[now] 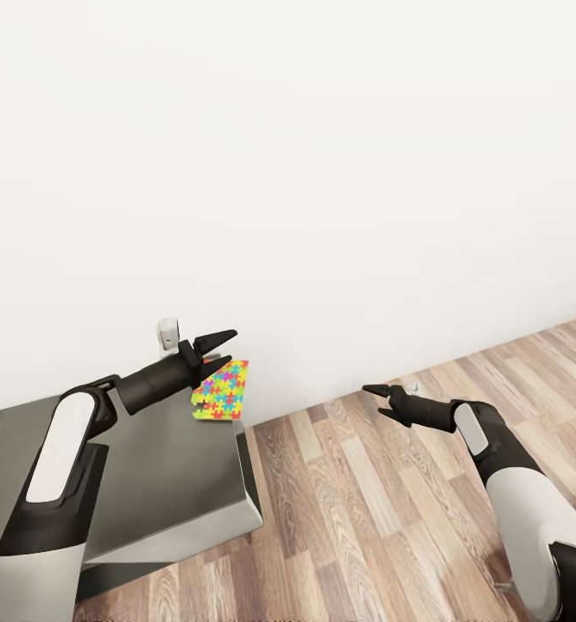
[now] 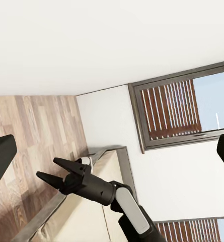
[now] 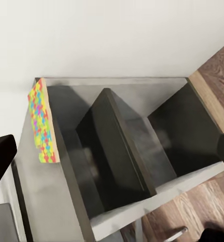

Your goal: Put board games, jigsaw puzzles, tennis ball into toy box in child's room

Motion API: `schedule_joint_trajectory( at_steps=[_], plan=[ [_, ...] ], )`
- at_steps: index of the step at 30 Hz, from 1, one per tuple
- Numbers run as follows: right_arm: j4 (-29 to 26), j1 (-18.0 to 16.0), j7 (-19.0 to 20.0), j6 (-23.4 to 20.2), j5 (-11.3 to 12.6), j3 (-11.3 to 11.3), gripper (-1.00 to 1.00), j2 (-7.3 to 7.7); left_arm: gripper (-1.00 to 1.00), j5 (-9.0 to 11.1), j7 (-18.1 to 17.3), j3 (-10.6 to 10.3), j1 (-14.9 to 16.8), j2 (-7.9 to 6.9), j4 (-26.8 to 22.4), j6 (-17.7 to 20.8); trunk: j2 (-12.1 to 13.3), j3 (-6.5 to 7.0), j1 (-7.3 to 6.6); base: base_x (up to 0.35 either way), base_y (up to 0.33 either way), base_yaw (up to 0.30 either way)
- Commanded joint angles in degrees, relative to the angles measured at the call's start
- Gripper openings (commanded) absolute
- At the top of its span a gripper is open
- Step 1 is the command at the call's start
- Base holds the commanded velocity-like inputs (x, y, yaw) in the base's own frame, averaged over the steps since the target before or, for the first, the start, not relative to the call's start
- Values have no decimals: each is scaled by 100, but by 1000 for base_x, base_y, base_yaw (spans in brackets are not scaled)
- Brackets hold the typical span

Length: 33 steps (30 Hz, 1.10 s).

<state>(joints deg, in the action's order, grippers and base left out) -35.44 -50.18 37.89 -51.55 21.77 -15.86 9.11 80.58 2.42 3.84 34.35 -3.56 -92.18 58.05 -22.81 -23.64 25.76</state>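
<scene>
Head view: the left gripper (image 1: 219, 349) sits left of centre in the lower half of the frame, its two fingers spread in a moderate V with nothing between them. Just beyond and slightly below the tips lies a jigsaw puzzle (image 1: 223, 390), a multicoloured sheet resting on the far right corner of a grey surface (image 1: 162, 471). Whether the fingers touch the sheet cannot be told; they appear just above its upper left edge. Judgement: the arm is held here to line up a pick, with the claw open to take the thin edge.

The right gripper (image 1: 376, 399) hangs right of centre over the wood-plank floor (image 1: 357, 510), fingers parted widely and empty, well apart from the puzzle. Judgement: it is parked clear of the working arm.

Right wrist view: the same puzzle (image 3: 42, 122) shows at the left of the frame, lying at the edge of a grey piece with dark compartments (image 3: 117, 151) split by an upright divider. The sheet sits on the top edge and not inside any compartment.

Left wrist view: the right gripper (image 2: 49, 170) shows at lower left, open, with the bed (image 2: 86, 212) behind it and a shuttered window (image 2: 177, 108) at the right.

Judgement: the puzzle's place at the corner suits an edge grip; being thin and flat, it may slide rather than lift
</scene>
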Motion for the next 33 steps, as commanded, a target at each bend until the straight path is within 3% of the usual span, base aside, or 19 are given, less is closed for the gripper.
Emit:
schedule_joint_trajectory(
  at_steps=[1, 13, 33],
  plan=[
    [2, -16, 24, 14, -16, -22, 100, -5, 100, 36, 26, 5, 6, 1, -2, 26, -10, -17, 3, 0, 0, 0],
    [37, -62, 26, 404, 28, -30, 100, -52, 100, 60, 27, 1, 13, 8, -2, 30, -10, -122, 3, 0, 0, 0],
    [47, -165, 26, 505, 151, -24, 100, -204, 100, 77, 22, -74, 39, 52, -2, 31, -10, -307, 3, 0, 0, 0]
  ],
)
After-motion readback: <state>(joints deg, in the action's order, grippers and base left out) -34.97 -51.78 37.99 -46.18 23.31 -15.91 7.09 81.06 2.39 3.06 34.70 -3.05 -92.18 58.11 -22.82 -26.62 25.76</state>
